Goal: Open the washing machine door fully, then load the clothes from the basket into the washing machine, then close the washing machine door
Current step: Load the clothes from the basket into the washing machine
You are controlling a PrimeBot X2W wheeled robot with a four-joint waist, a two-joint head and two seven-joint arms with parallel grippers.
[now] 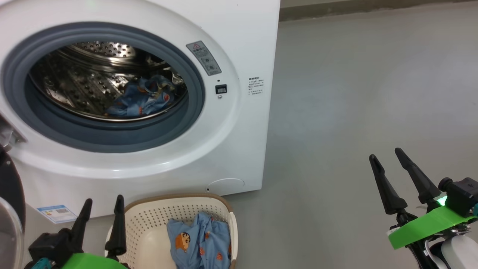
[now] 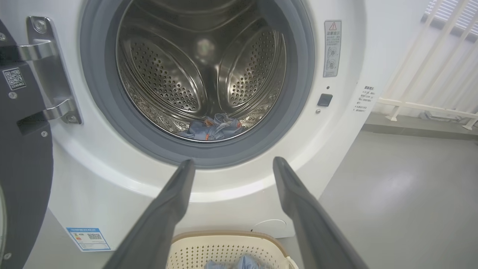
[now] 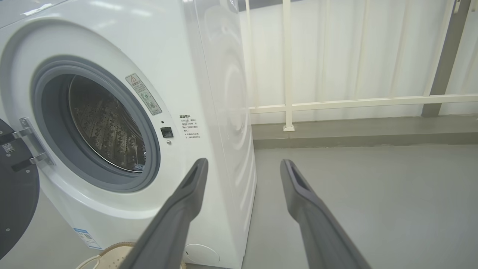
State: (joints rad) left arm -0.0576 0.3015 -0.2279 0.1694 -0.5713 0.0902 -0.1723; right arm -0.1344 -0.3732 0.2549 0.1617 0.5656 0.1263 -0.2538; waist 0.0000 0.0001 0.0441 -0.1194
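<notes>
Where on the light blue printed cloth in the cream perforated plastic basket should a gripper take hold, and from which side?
Pinch the crumpled upper fold of the light blue printed cloth, coming from above. It lies heaped against the right wall of the cream perforated basket, whose walls block a sideways approach. The open left gripper looks nearest.

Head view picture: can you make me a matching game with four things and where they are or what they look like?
1 washing machine door
2 basket
3 drum
4 right gripper

A shiny steel with holes
B jaws apart, above bare floor
C swung open on the left
D on the floor, blue clothes inside

Pairs: 1-C, 2-D, 3-A, 4-B
</notes>
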